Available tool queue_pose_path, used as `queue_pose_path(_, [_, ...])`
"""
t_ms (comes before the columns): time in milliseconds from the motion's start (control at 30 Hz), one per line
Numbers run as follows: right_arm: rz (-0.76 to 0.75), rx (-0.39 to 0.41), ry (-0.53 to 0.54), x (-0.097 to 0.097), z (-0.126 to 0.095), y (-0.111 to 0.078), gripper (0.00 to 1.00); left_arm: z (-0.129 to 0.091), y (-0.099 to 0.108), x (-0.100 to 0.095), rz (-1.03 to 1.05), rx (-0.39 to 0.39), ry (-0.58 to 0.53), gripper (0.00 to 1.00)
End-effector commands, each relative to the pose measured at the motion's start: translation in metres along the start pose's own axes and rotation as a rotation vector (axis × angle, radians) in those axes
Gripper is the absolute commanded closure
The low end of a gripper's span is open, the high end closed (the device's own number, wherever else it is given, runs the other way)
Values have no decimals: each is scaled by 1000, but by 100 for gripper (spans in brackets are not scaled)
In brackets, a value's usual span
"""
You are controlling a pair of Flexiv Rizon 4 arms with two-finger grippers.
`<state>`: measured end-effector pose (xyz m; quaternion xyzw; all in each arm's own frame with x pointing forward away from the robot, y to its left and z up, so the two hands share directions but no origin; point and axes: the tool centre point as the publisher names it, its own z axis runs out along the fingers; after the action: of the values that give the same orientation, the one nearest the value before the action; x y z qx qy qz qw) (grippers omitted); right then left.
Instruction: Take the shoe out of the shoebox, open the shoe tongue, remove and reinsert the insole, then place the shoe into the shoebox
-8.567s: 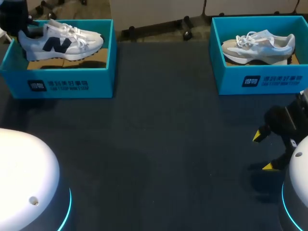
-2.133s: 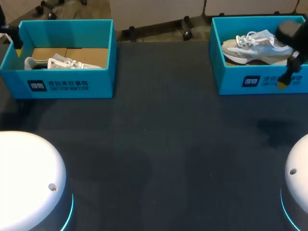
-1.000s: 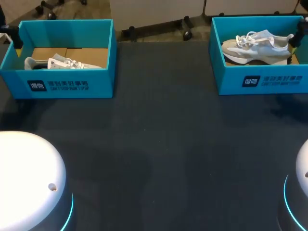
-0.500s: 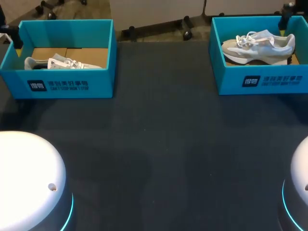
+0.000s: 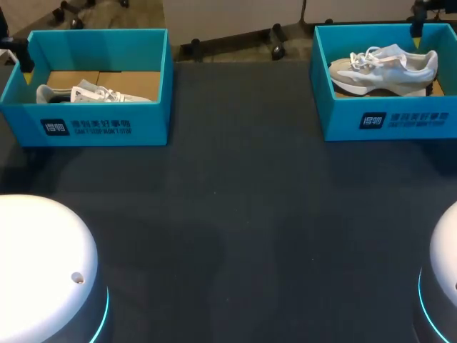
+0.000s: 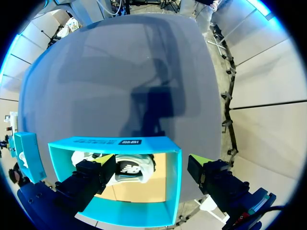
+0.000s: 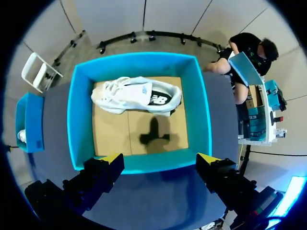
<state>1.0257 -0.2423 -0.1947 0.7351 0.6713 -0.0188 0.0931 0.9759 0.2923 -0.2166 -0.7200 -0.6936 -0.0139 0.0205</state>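
Note:
Two teal shoeboxes stand on the dark table. The left shoebox holds a white shoe with a dark logo, standing on its sole. My left gripper hangs open over that box's outer end, with nothing between its fingers. The right shoebox holds a grey-white shoe upright on its cardboard floor. My right gripper is open above this box and apart from the shoe. One of its yellow fingertips shows at the box's far rim.
The dark tabletop stretches wide between the two boxes and in front of them. My arms' white bases sit at the near corners. The right gripper's shadow falls on the cardboard beside the shoe.
My right gripper has moved from the right end of its box, by the shoe's heel, to the box's far rim and slightly leftward. The left gripper and both shoes have stayed put.

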Motion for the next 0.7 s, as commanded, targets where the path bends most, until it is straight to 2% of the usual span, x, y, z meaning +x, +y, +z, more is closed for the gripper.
queue_pose_path(33, [28,7,-42,5,16,20,0,0,0,0,0,0,2,0])
queue_pose_path(233, [42,8,-85,8,41,45,0,0,0,0,0,0,2,0])
queue_pose_path(500, [18,2,-146,10,68,70,0,0,0,0,0,0,2,0])
queue_pose_path(700, [10,0,-143,-1,88,83,0,0,0,0,0,0,2,0])
